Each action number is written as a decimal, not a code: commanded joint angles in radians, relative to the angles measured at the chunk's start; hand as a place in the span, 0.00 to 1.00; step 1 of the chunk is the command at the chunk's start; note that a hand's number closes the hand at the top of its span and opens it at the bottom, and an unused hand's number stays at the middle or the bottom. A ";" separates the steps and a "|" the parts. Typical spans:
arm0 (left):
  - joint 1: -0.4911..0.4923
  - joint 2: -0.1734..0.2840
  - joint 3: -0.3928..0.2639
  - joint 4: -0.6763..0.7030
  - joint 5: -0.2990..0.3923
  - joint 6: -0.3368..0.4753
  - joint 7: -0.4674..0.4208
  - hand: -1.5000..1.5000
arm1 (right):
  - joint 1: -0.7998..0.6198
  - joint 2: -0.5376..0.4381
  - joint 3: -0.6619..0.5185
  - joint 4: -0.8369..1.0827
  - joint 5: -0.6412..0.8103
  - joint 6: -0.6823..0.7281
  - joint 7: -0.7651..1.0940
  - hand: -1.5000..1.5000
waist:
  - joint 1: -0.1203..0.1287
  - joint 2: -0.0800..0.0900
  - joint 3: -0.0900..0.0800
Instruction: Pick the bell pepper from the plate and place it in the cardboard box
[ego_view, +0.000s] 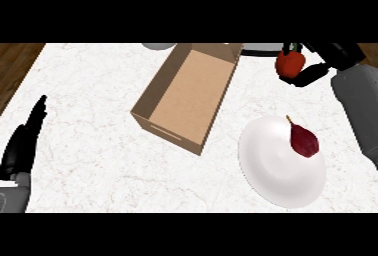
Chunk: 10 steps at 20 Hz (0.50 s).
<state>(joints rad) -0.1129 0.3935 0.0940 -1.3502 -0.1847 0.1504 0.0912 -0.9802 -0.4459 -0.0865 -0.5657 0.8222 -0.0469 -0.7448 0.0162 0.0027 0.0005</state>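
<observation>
A kitchen: a white marble counter (96, 150) beside wood flooring (16, 65) carries a white plate (277, 170) with a dark red vegetable (304, 141) on it.

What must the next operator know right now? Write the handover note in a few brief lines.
Right robot hand: curled around the red-orange bell pepper, raised near the counter's far edge, right of the box.
Left robot hand: open, resting at the view's left edge, holding nothing.
Open brown cardboard box: on the white marble counter, nothing visible inside.
Round white plate: right of the box, carrying one dark red pointed item.
Done: pepper picked off the plate.
Left: carry the pepper left over the box, lower it and release.
</observation>
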 joint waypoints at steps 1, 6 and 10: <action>0.004 -0.018 -0.011 -0.053 -0.015 0.012 0.035 0.50 | -0.073 0.081 -0.006 0.014 -0.031 0.058 0.033 1.00 | 0.005 0.000 0.000; 0.010 0.018 0.046 0.012 0.019 -0.030 -0.021 0.50 | -0.148 0.149 -0.024 -0.021 -0.087 0.194 0.165 1.00 | -0.006 -0.003 -0.001; -0.043 0.047 0.068 0.044 0.028 -0.061 -0.022 0.50 | -0.213 0.268 -0.033 -0.011 -0.098 0.134 0.275 1.00 | -0.003 0.000 -0.001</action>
<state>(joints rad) -0.1107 0.4044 0.1249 -1.3412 -0.1795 0.1259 0.0733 -1.1346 -0.2565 -0.1093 -0.5764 0.7440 0.0848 -0.5575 0.0146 0.0012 -0.0005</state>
